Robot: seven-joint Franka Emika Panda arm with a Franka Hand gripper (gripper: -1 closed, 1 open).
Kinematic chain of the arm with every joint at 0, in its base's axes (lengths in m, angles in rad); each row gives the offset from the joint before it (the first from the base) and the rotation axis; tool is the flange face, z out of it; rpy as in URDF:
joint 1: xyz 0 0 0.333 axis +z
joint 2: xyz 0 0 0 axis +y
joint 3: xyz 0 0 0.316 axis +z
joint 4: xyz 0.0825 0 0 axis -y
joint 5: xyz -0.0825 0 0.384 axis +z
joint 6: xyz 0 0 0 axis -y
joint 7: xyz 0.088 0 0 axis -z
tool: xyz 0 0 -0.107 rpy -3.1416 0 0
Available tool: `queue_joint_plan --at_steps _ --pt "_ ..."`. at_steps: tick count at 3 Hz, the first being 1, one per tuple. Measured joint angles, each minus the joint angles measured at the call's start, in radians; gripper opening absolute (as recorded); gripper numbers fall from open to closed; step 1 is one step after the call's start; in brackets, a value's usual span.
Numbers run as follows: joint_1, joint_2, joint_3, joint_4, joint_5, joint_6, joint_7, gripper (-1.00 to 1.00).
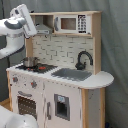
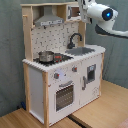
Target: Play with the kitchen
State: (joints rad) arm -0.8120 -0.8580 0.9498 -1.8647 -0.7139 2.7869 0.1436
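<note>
Right, first exterior view: your kitchen [image 1: 57, 75] fills the middle of the frame, white fronts w/ light-wood sides. Small metal pot [image 1: 29, 61] sits on the stove at the first exterior view's left, grey sink [image 1: 71, 74] beside it toward the right, black faucet [image 1: 83, 59] upright behind the sink. Microwave [image 1: 71, 23] is on the upper shelf, range hood [image 1: 42, 28] next to it over the stove. Oven door [image 1: 26, 104] is low on the front, shut. Your arm [image 1: 17, 30] comes in from the first exterior view's left, white, its end up high by the hood corner, well above the pot, not touching the bench. Fingers: can't tell open or closed.

Second exterior view: kitchen [image 2: 62, 70] seen from the other side, standing on a wooden floor [image 2: 95, 112]. Pot [image 2: 46, 56] on the stove, faucet [image 2: 75, 39] and sink [image 2: 82, 50] further along toward the second exterior view's right. Hood [image 2: 49, 19] up top. Arm [image 2: 102, 14] enters from the upper right, its end near the top shelf edge, above the sink area. Fingers hidden here too, so can't tell.
</note>
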Motion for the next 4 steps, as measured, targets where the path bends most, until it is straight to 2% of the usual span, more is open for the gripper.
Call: queue_joint_plan --at_steps 2,3,4 --pt "0.082 -0.169 -0.017 -0.115 0.000 -0.026 0.000 1.00" --pt "0.108 -0.258 -0.015 -0.169 0.000 -0.029 -0.002 1.00" --pt "0.126 -0.359 0.007 -0.211 0.000 -0.029 -0.004 1.00"
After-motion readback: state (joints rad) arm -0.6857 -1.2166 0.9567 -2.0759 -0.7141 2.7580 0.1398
